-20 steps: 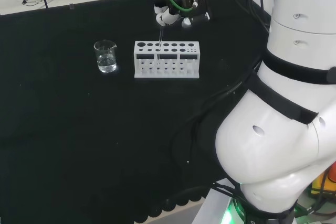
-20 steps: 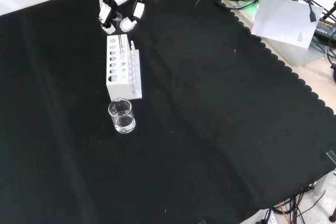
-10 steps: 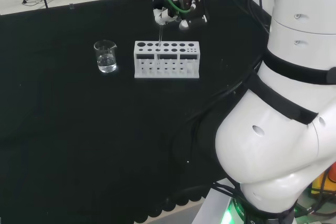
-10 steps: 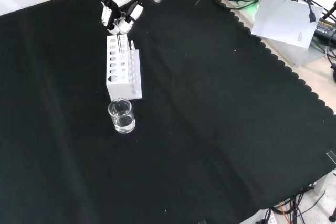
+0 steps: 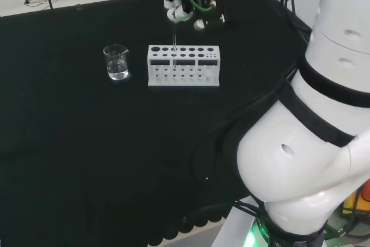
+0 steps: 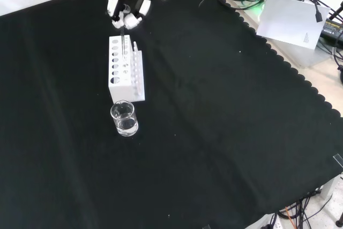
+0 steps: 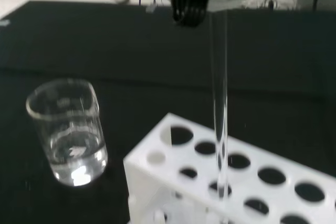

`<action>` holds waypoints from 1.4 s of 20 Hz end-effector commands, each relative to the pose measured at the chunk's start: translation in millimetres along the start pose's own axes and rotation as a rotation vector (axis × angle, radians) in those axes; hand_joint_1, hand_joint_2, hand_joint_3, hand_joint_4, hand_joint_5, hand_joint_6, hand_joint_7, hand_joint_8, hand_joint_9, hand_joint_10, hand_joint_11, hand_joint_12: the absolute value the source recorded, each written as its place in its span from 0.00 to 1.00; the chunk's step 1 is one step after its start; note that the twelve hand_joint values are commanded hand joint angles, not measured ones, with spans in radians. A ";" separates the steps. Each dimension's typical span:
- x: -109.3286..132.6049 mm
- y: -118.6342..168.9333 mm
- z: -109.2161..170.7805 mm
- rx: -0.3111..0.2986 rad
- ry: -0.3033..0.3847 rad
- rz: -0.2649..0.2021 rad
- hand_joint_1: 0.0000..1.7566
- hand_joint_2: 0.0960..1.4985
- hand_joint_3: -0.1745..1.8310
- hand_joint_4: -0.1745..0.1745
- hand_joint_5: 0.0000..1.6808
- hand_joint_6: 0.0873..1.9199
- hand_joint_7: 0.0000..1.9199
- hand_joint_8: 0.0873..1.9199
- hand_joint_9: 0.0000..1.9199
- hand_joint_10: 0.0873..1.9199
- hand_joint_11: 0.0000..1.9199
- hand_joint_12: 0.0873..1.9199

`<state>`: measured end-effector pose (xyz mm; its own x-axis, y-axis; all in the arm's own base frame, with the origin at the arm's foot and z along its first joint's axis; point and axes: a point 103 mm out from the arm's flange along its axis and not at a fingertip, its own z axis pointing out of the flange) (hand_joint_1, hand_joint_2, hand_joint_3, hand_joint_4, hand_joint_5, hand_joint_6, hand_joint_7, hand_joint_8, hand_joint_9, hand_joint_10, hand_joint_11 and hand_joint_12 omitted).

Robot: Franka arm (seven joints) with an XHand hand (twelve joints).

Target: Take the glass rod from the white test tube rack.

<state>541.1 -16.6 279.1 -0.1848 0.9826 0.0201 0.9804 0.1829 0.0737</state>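
Note:
The white test tube rack (image 5: 184, 66) (image 6: 126, 68) (image 7: 220, 182) lies on the black cloth. A thin clear glass rod (image 5: 174, 41) (image 6: 124, 41) (image 7: 219, 103) stands upright, its lower end still down inside one of the rack's holes. The black and white hand (image 5: 184, 10) (image 6: 127, 9) hangs above the rack, its fingers pinched on the rod's top end.
A small glass beaker (image 5: 117, 62) (image 6: 124, 119) (image 7: 68, 132) with a little clear liquid stands on the cloth beside the rack's end. The arm's big white links (image 5: 312, 120) fill the head view's right. Cables and boxes lie past the cloth's scalloped edge (image 6: 257, 36).
The hand has risen above the rack, drawing the rod upward with it. The rack and the beaker have stayed put.

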 end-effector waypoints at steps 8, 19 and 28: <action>25.2 -12.9 -76.7 -0.060 -0.034 -0.003 0.74 0.54 0.31 0.00 0.64 0.29 0.57 0.61 0.87 0.39 0.85 0.32; 22.3 -16.9 -106.9 -0.096 -0.032 -0.002 0.74 0.59 0.24 0.00 0.66 0.24 0.56 0.61 0.88 0.38 0.86 0.32; 29.0 -19.3 -109.2 -0.108 -0.018 -0.025 0.74 0.59 0.24 0.00 0.66 0.24 0.56 0.61 0.88 0.38 0.86 0.32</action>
